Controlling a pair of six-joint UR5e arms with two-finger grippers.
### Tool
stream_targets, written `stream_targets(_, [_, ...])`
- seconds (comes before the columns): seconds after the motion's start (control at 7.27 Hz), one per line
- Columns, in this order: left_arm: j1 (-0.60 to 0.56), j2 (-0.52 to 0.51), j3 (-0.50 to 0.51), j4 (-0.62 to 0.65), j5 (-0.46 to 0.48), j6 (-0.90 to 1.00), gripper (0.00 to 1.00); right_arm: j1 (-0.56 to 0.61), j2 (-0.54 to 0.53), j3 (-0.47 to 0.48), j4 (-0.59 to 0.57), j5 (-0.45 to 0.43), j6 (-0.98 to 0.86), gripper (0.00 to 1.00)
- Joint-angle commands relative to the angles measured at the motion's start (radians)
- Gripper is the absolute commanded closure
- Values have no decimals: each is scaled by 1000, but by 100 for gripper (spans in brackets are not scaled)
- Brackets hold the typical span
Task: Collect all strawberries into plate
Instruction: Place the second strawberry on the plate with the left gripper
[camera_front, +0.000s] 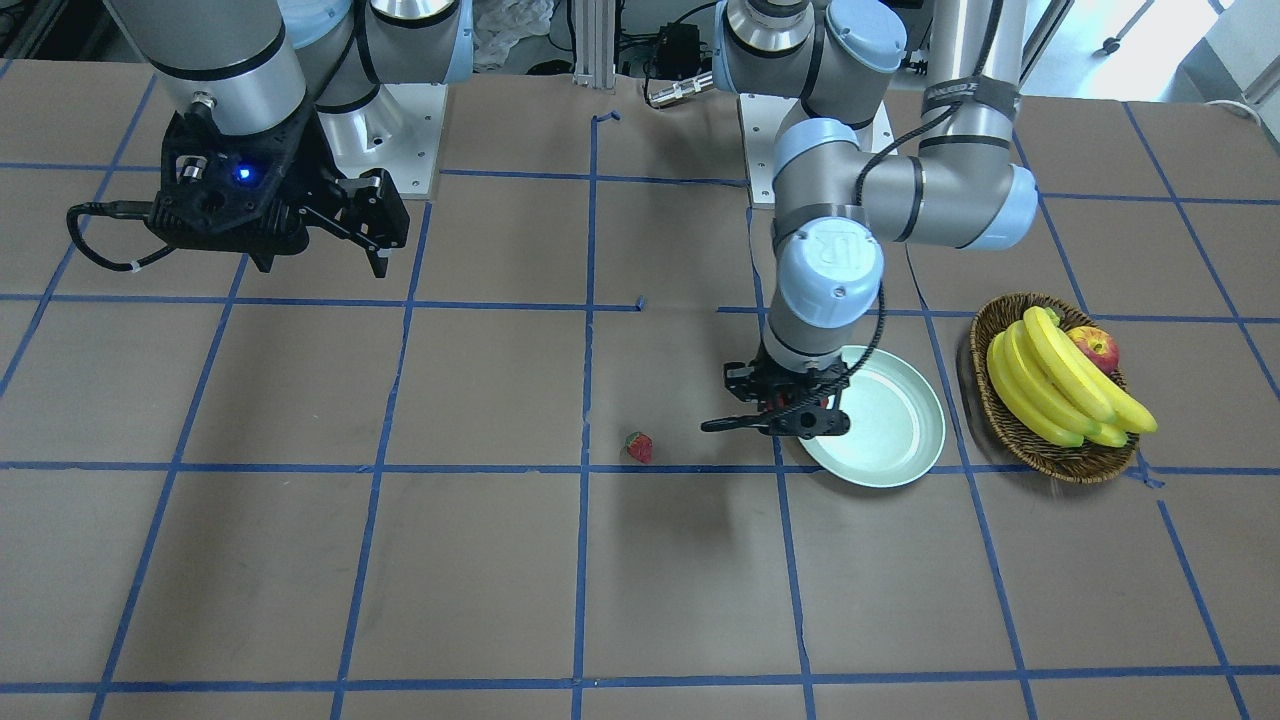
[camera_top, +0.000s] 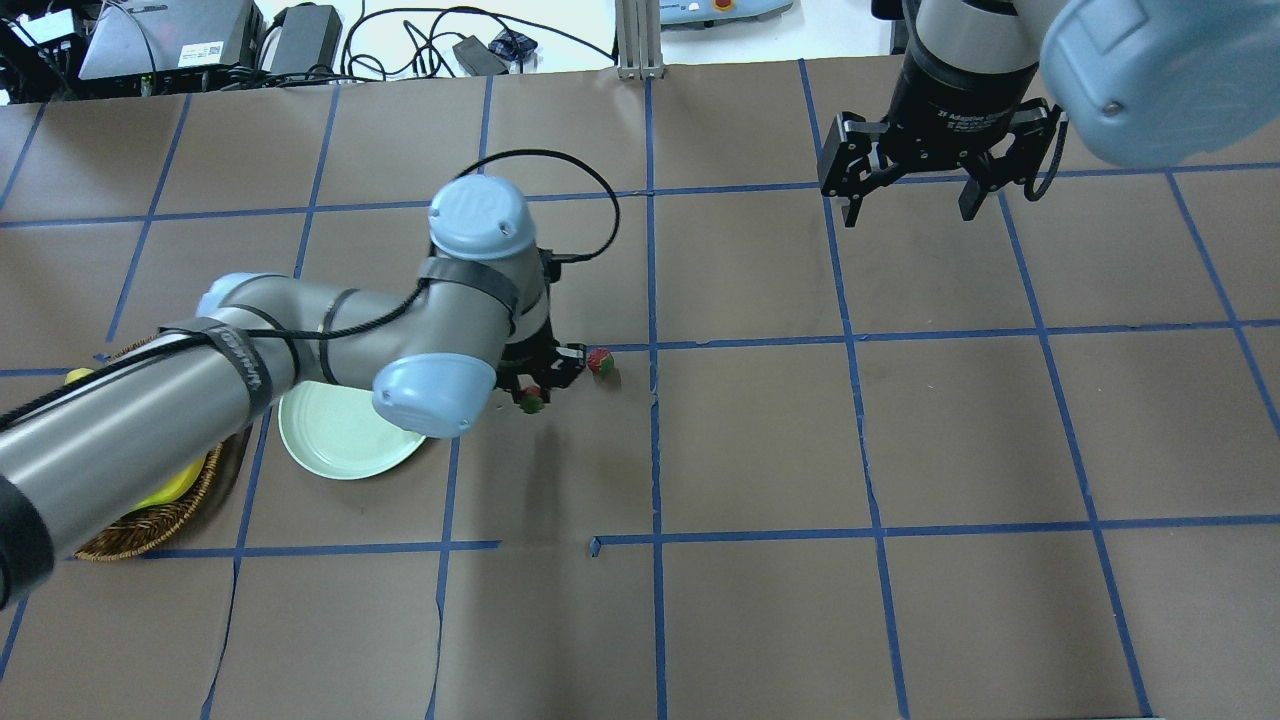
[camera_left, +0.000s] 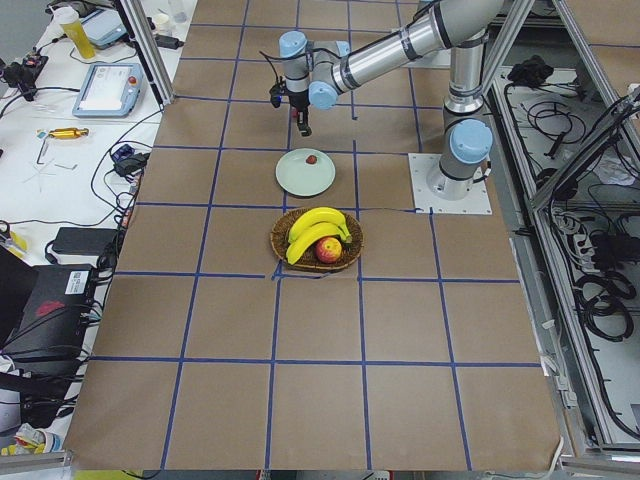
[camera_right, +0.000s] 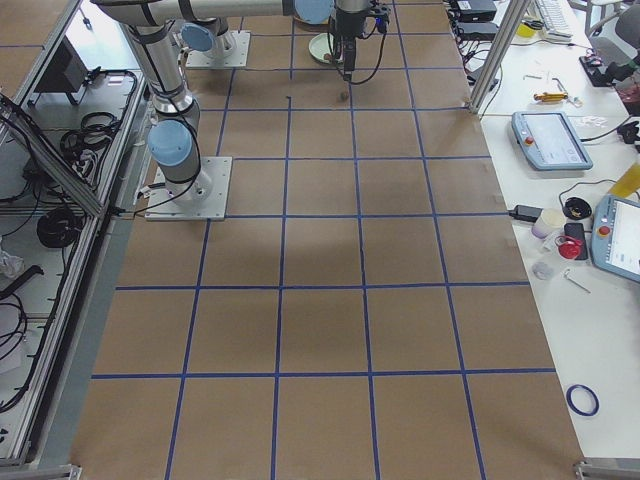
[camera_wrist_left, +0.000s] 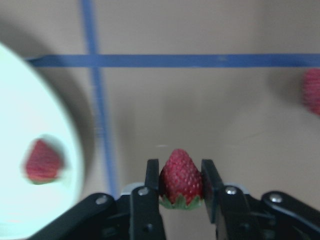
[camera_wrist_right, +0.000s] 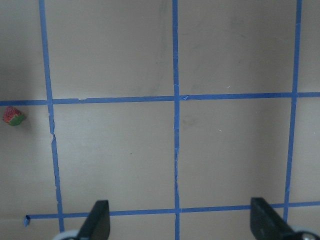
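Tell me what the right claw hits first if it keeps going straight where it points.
The right claw, open, points down at bare table: brown paper and blue tape, probably nothing else first. The loose strawberry lies off to one side.

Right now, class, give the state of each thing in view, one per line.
Left pincer: shut on the held strawberry.
Held strawberry: clamped in the left pincer.
Plated strawberry: lying on the plate.
Loose strawberry: lying on the table.
Plate: holds one strawberry.
Right pincer: open, empty.
Basket: holds bananas, apple.
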Motion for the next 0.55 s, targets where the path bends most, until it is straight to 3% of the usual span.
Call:
stream_targets(0.0, [117, -2, -42, -22, 88, 168, 93, 0, 1, 1, 0, 0, 0, 0])
stream_targets(0.14, [117, -3, -80, -10, 106, 157, 76, 0, 1, 1, -2, 0, 0, 0])
stream_targets(0.28, [106, -5, -81, -5, 104, 147, 1, 0, 1, 1, 0, 0, 0, 0])
stream_targets(0.41, [76, -3, -73, 25, 97, 111, 0, 0, 1, 1, 0, 0, 0, 0])
